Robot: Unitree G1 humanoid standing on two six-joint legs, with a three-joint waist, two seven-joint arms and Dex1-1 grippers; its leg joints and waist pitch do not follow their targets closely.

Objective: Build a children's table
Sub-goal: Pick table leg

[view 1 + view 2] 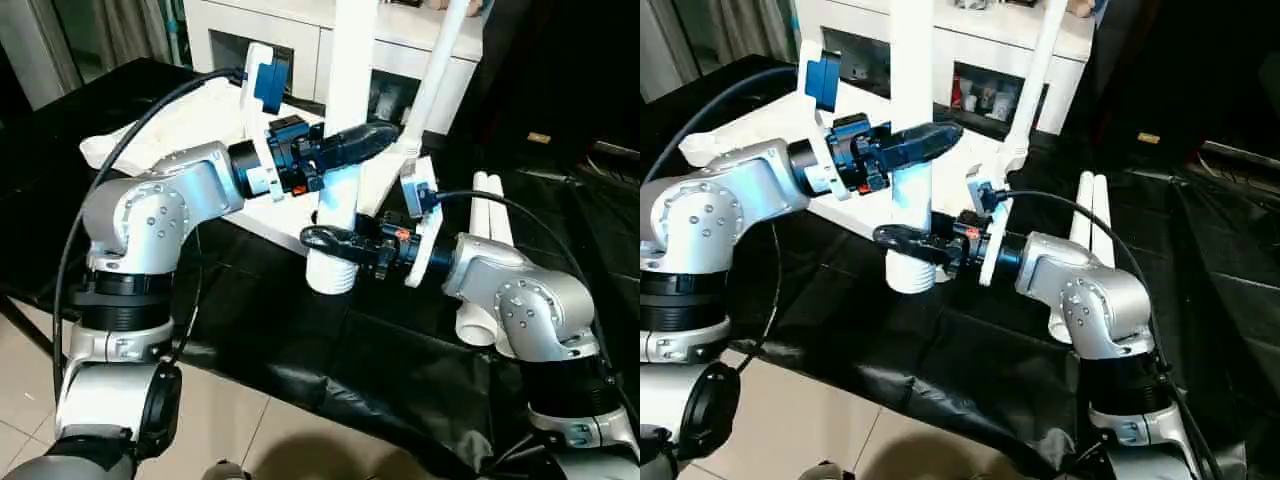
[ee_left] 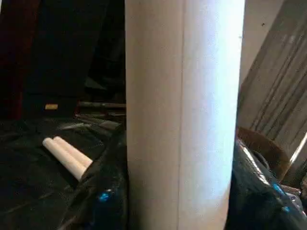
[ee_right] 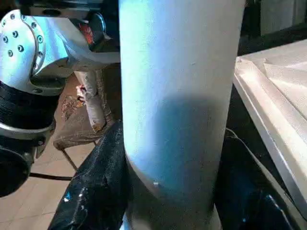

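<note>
**Both grippers on upright leg**

Left gripper [image 1: 365, 140] closed around upright white leg [image 1: 345, 120]; right gripper [image 1: 330, 240] grips it lower, just above its threaded end. Left wrist view adds two spare legs [image 2: 67, 155] lying on black worktable [image 1: 400, 350]. Right wrist view shows tabletop's edge.

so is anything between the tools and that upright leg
Nothing visible. Both the left tool and the right tool are already closed around the upright white leg, the left above the right.
</note>
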